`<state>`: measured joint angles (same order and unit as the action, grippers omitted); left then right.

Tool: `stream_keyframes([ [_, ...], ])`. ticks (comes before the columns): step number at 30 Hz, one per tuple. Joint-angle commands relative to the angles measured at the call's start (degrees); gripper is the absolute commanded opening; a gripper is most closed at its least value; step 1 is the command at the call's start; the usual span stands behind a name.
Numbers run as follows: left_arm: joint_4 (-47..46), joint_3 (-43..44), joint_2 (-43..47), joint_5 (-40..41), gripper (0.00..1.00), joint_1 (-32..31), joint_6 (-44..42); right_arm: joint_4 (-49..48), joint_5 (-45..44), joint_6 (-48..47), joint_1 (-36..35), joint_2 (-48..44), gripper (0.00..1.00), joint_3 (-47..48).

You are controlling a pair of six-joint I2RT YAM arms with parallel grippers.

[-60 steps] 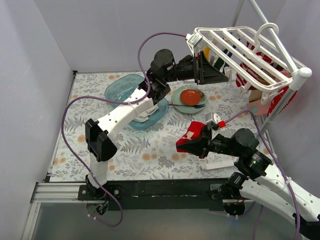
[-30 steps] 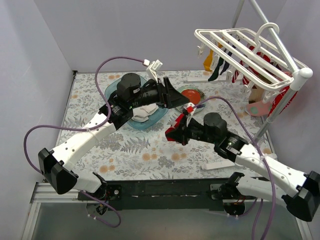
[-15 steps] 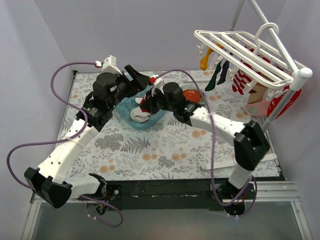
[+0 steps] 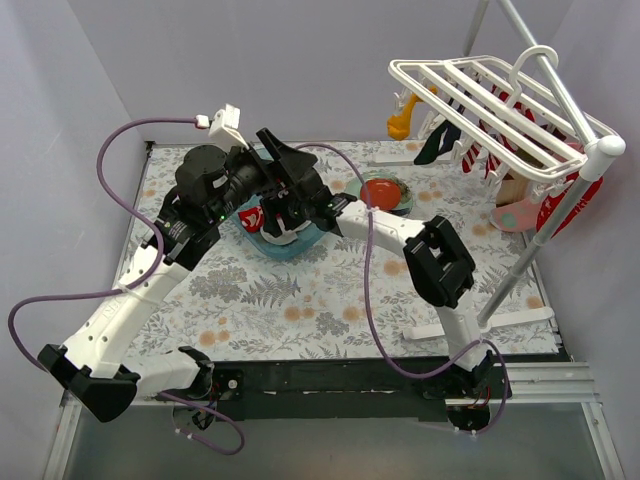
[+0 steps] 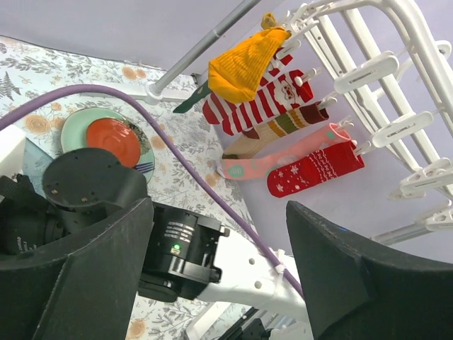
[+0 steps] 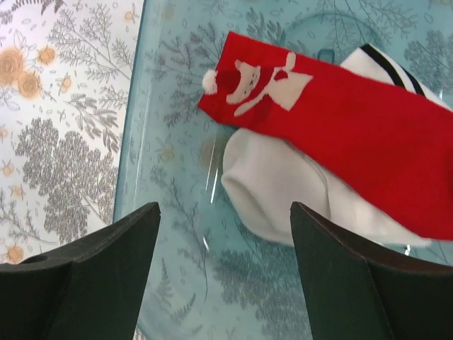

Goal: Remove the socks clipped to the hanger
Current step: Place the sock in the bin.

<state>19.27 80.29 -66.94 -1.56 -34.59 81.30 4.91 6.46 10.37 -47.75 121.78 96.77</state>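
Red Santa-print fabric sock lies in blue translucent plastic tub; right gripper over it, jaws wide, empty; left gripper likewise.

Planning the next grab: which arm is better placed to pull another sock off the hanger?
Probably left. The left gripper is raised, open, and its camera faces the yellow sock clipped to the hanger. The right gripper is open low over the blue tub, above the red sock lying there.

Floral tabletop: blue tub far side, left of ctr; green plate far-ctr; white stand base nr right edge.
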Motion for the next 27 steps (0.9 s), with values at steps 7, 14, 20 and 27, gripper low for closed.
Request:
stream_keyframes([
  [7, -3.6, 0.4, 0.8, -4.4, 0.76, 0.2, 0.3, -11.4, -9.6, -1.1, -3.3, -20.8, 0.83, -19.3],
  [14, -6.8, -0.3, -0.9, -9.0, 0.75, 0.2, -0.2, -17.9, -18.3, -0.5, -6.4, -33.0, 0.82, -34.3],
  [20, -11.2, 0.8, -3.0, -16.5, 0.73, -0.5, -1.1, -21.5, -25.1, -0.6, -9.0, -42.6, 0.81, -44.2],
  [27, -12.0, 5.5, -7.3, -12.0, 0.73, -11.0, -7.5, -22.2, -31.5, 1.1, -9.9, -55.3, 0.8, -57.1],
])
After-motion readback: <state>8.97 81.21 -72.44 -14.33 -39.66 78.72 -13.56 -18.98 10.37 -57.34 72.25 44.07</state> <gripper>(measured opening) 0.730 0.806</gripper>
